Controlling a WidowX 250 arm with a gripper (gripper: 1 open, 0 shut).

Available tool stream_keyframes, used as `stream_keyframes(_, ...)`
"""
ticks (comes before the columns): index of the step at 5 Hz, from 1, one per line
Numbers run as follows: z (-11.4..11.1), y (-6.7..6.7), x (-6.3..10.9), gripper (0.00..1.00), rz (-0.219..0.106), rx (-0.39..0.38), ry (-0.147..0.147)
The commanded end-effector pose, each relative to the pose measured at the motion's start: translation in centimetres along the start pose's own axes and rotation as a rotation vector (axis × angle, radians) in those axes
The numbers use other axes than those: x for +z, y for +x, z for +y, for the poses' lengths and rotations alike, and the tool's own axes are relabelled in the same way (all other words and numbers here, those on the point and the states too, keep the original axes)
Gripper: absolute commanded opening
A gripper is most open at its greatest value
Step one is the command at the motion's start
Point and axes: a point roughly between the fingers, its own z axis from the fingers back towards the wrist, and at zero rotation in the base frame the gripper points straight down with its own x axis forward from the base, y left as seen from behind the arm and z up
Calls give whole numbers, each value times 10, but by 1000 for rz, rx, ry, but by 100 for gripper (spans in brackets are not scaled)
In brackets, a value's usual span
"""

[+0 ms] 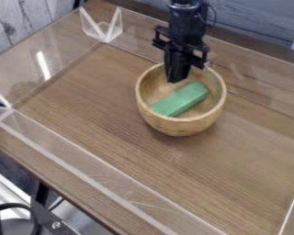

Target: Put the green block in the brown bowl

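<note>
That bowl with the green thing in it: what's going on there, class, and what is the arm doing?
A single robot arm hangs over a wooden table walled with clear panels. Its gripper points straight down, jaws shut and holding nothing, its tip just inside the far rim of the bowl. The green block already lies inside the bowl, tilted against the inner wall. So the block is in place. Whether the tip touches the block cannot be told from this view.
</note>
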Motion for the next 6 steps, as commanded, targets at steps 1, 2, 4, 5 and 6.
stream_keyframes(1, 2, 5, 21, 0, -65, -30, 27)
stream_keyframes(2, 2, 0, 21, 0, -58, -46, 21)
stream_keyframes(4, 1, 10, 2, 0, -56, -34, -5)
stream_keyframes(5, 1, 14, -7, 0, -55, -26, -17)
stream_keyframes(6, 4, 17, -5, 0, -52, -16, -18)
